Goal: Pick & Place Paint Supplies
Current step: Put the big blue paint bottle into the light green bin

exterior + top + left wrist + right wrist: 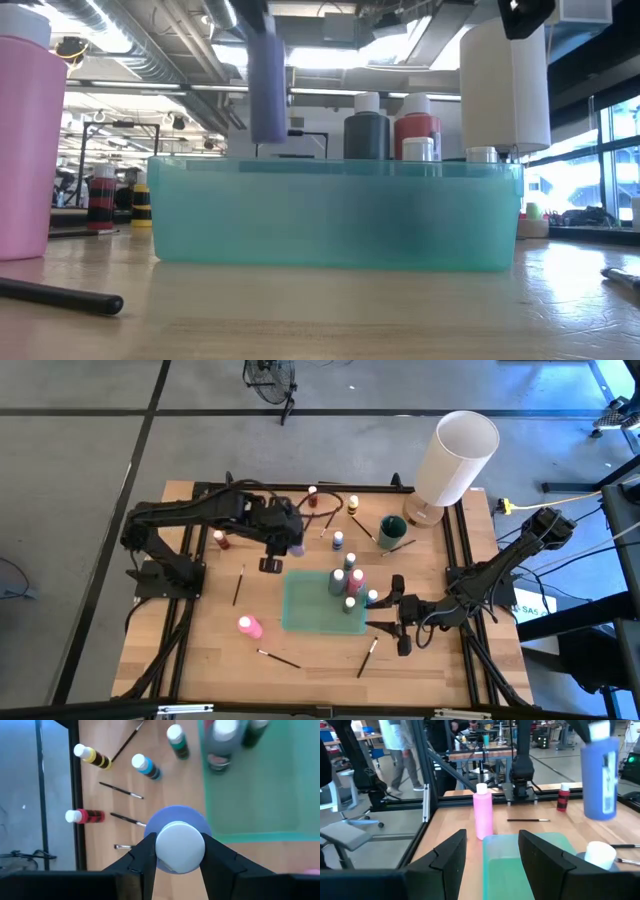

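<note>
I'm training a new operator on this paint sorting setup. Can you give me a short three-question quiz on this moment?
1. True or false: the left tool holds a purple bottle by its white cap.
2. Where does the pink bottle stand?
A. in the tray
B. on the table, outside the tray
C. in the right tool
3. Fill in: the right tool is open and holds ____.

Key:
1. True.
2. B.
3. Nothing.
</note>
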Controlling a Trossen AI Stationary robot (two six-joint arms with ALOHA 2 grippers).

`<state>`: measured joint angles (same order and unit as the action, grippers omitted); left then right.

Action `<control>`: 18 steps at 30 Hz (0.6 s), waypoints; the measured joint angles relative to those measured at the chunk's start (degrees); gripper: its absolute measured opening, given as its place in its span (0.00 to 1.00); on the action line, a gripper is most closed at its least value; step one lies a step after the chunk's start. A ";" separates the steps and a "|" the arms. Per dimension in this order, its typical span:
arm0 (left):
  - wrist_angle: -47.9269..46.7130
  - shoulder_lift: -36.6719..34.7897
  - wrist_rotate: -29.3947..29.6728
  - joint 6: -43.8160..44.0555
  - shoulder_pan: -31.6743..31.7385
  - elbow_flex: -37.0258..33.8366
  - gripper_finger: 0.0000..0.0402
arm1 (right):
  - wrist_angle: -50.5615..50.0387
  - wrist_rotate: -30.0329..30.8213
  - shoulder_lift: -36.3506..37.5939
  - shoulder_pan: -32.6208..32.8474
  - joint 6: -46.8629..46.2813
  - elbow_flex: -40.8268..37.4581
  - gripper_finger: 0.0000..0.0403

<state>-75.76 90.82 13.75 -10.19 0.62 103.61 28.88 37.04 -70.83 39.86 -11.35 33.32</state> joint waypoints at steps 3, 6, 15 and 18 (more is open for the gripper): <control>-1.51 -0.02 -0.37 3.11 -3.46 3.42 0.29 | 0.08 0.00 0.00 0.00 0.00 0.00 0.45; -1.18 -0.03 -3.33 6.23 -6.45 5.29 0.29 | 0.76 0.00 0.00 0.24 0.14 0.00 0.45; 5.60 2.87 -9.26 8.13 -12.44 5.31 0.29 | 8.41 -0.02 0.02 5.28 6.66 0.00 0.45; 8.41 5.14 -13.06 7.05 -13.26 5.31 0.29 | 10.16 0.61 0.01 6.65 7.31 0.00 0.45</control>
<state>-67.35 95.97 0.69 -3.14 -12.64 108.92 39.05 37.65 -70.81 46.50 -4.05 33.32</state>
